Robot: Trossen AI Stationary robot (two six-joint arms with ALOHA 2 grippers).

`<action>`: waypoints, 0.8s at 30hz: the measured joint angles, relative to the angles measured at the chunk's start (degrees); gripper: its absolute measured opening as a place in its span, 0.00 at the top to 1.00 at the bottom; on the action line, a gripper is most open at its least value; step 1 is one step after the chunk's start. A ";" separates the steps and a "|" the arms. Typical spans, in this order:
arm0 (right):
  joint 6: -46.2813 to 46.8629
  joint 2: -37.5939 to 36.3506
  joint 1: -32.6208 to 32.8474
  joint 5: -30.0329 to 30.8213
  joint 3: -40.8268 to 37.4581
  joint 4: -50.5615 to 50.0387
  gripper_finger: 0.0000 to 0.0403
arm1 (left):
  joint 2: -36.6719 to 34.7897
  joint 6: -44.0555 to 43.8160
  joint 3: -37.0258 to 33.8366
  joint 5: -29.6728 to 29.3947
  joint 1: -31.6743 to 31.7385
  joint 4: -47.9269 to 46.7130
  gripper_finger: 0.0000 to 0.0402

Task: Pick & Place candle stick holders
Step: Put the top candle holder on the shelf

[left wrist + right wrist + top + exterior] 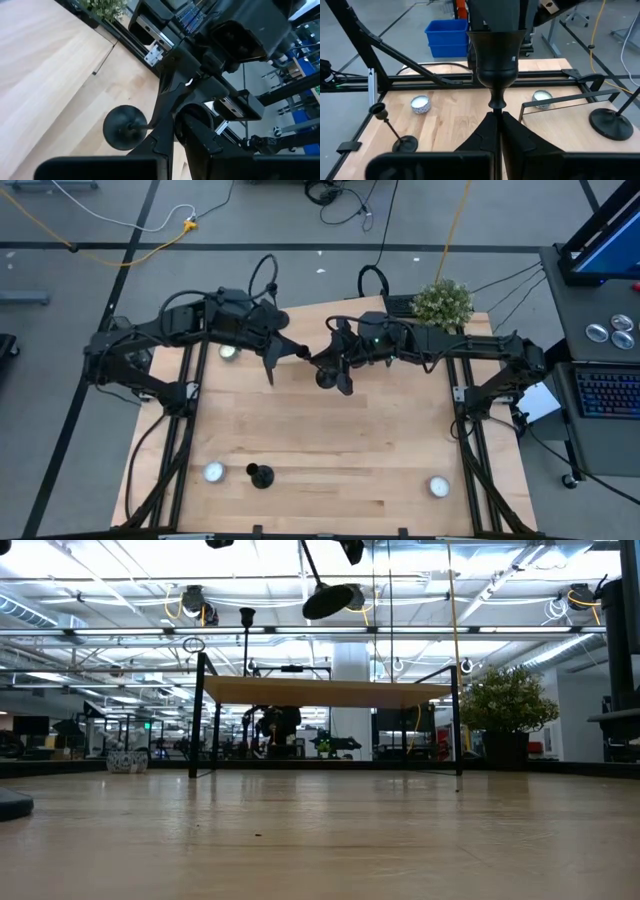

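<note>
One black candlestick [495,60] is held in the air over the far middle of the table, between my two grippers. My right gripper [496,114] is shut on it. Its round base [330,600] hangs high above the tabletop and also shows in the left wrist view [125,127]. My left gripper [298,352] is right at the cup end; the cup hides whether it touches. A second candlestick [260,475] stands on its base near the front left. A third [610,122] stands on its base at the far left, under my left arm. My right gripper pinches the candlestick's thin stem just below the cup [495,103] between its two fingers, coming roughly level from the table's right. The cup sticks out past the fingertips toward my left gripper. The candlestick is lifted clear and tilted, with its base [325,377] lower.
Small white tea lights sit at the far left [228,352], front left [213,472] and front right [438,485]. A potted plant [443,302] stands at the far right corner. The arms' dark frames run along the table's left and right edges.
</note>
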 joint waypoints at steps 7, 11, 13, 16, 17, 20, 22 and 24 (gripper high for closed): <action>0.13 0.04 -0.27 0.84 -0.02 2.42 0.99 | -3.49 1.55 0.04 -0.46 1.09 -0.44 0.90; 0.66 0.00 -0.94 0.01 -0.02 4.33 0.99 | -5.43 3.78 0.04 -4.79 1.20 -1.22 0.90; 1.15 0.00 -0.96 -0.17 -0.02 4.12 0.99 | -6.25 3.11 0.04 -6.06 1.20 -1.90 0.90; 0.52 0.00 -0.97 -0.02 -0.02 3.79 0.99 | -7.40 3.84 0.04 -7.65 1.20 -3.09 0.90; 0.12 0.00 -1.18 0.00 -0.02 3.49 0.99 | -7.73 4.35 0.04 -8.23 1.20 -3.61 0.90; 0.09 0.00 -1.97 -0.22 -0.02 3.23 1.00 | -8.51 4.82 0.04 -8.87 1.24 -6.19 0.90; 0.04 0.00 -2.33 -0.19 -0.02 3.27 1.00 | -8.93 6.34 0.04 -8.88 1.15 -8.32 0.90; 0.04 0.00 -2.46 -0.22 -0.02 3.24 1.00 | -9.31 8.92 0.04 -8.52 0.85 -11.19 0.90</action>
